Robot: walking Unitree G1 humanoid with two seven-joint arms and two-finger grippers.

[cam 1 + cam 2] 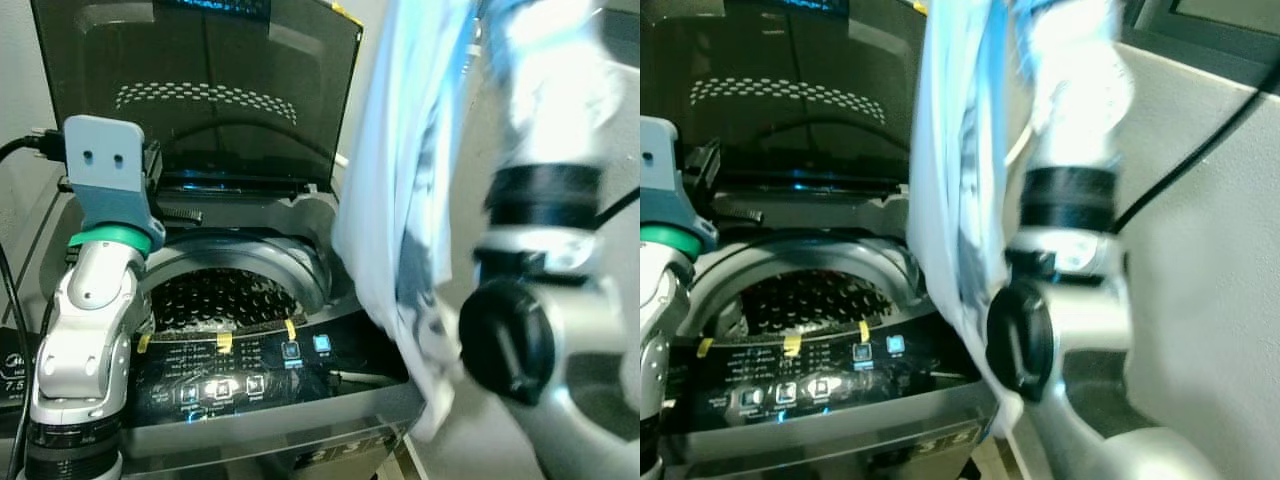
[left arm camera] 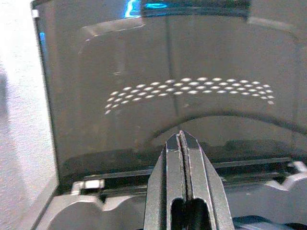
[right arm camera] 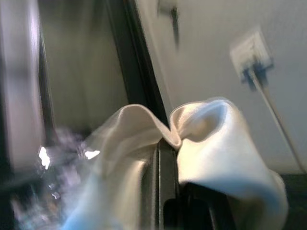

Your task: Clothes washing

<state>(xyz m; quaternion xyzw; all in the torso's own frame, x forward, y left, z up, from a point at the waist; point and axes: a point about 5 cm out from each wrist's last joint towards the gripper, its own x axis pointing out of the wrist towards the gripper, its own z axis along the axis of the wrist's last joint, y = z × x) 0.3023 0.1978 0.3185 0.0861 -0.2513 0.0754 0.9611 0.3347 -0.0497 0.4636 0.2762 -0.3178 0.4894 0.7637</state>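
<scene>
A pale blue-white garment (image 1: 400,200) hangs in the air to the right of the washer (image 1: 270,400), draped down from the raised right arm, its lower end dangling past the washer's front right corner. The picture is blurred around it. In the right wrist view the right hand (image 3: 165,139) is pinching a fold of the garment (image 3: 211,143), the cloth bunched over both sides of the pressed-together fingers (image 3: 160,182). A wall socket (image 3: 252,55) with a cable shows on the wall behind.

The washer is a top-loader with its dark lid (image 1: 200,90) standing open. The perforated drum (image 1: 215,295) lies open below, and the garment is outside it, to the right. A control panel (image 1: 250,375) with lit buttons and bits of yellow tape runs along the front edge.

The left arm (image 1: 90,330) stands at the washer's left side, near the drum rim. In the left wrist view the left hand (image 2: 182,143) has its fingers pressed together on nothing, pointing at the lid (image 2: 168,96).
</scene>
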